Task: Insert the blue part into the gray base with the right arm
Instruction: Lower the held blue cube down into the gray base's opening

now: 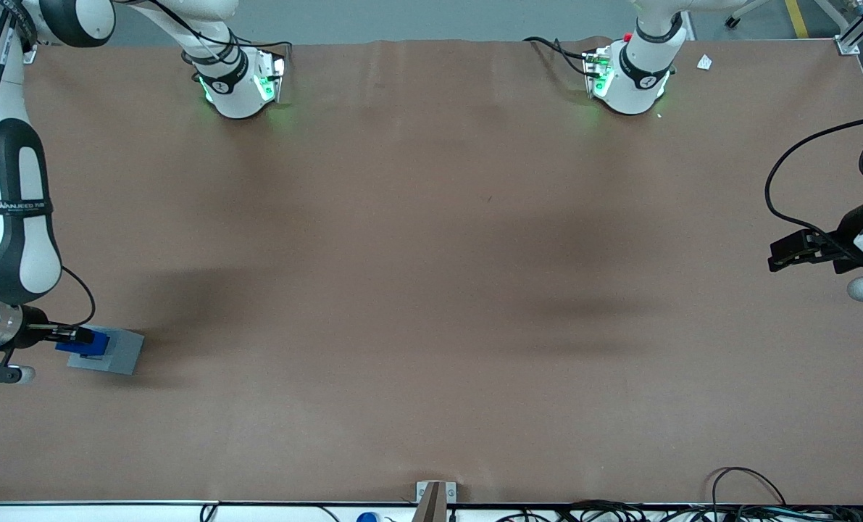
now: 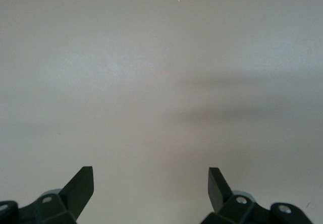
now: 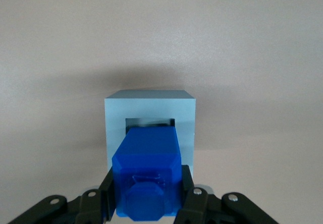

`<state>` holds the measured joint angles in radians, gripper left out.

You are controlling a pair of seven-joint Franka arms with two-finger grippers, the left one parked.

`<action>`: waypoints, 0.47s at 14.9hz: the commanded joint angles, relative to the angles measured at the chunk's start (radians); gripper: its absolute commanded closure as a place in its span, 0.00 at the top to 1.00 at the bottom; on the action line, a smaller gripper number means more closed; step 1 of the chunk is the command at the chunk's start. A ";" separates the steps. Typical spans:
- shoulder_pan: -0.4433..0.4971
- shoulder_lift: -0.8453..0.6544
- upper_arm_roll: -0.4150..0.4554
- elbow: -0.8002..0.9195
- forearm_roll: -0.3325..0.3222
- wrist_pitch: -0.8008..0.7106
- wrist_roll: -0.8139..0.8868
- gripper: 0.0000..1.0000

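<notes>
Insertion looks to be the step in hand: the right arm (image 1: 11, 217) has its end effector (image 3: 146, 193) closed on the blue part (image 3: 146, 176), one black finger on either flank, so the part's leading end stays free to enter the gray base (image 3: 149, 114). That grip on the sides probably explains the low, reaching pose seen from the front, with the blue part (image 1: 83, 342) held directly over the gray base (image 1: 116, 351) at the working arm's end of the worktop (image 1: 431, 290). The wrist camera shows the part's leading end lined up with the square recess and overlapping its opening; whether it is seated or merely hovering at the mouth I cannot tell. The base rests flat on the worktop, recess upward, which suits a straight descent.
</notes>
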<state>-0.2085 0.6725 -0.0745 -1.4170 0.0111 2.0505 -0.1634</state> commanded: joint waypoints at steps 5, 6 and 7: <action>-0.023 0.033 0.022 0.041 0.026 -0.006 -0.016 0.01; -0.023 0.033 0.022 0.043 0.045 -0.006 -0.016 0.01; -0.023 0.036 0.022 0.043 0.047 -0.006 -0.018 0.01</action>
<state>-0.2104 0.6904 -0.0724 -1.3987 0.0346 2.0504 -0.1656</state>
